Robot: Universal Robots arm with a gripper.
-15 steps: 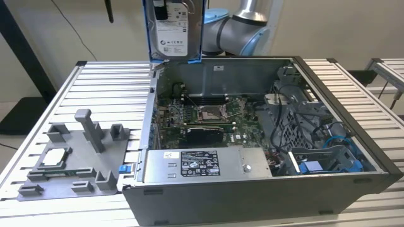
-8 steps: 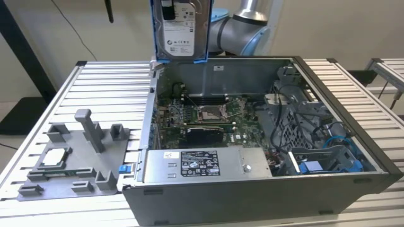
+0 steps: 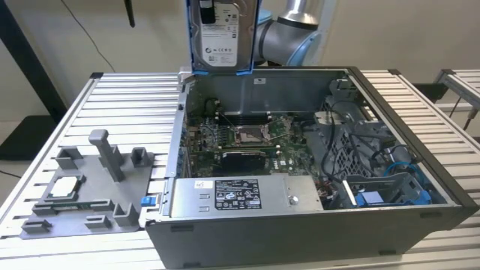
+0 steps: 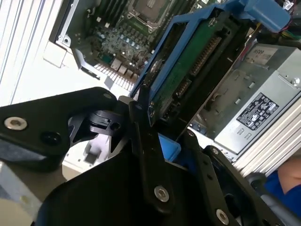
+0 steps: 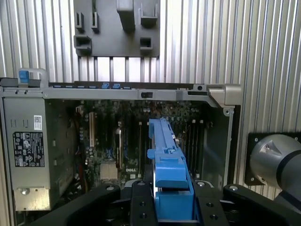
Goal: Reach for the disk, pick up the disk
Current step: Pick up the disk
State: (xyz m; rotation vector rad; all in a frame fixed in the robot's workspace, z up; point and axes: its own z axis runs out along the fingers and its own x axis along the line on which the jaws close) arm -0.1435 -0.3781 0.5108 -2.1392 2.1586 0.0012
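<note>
I see the slatted table (image 3: 112, 107) carrying the open computer case (image 3: 300, 236), and above its rear wall the disk (image 3: 220, 34) hangs upright, its blue bracket clamped by my end effector (image 5: 171, 188), closed firmly on it.

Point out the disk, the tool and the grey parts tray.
disk (image 3: 220, 34), exterior view, on its white label.
tool (image 5: 171, 190), first wrist view, midway between its fingertips, which clamp the disk's edge.
grey parts tray (image 3: 86, 192), exterior view, on a bare part of its flat base.
</note>
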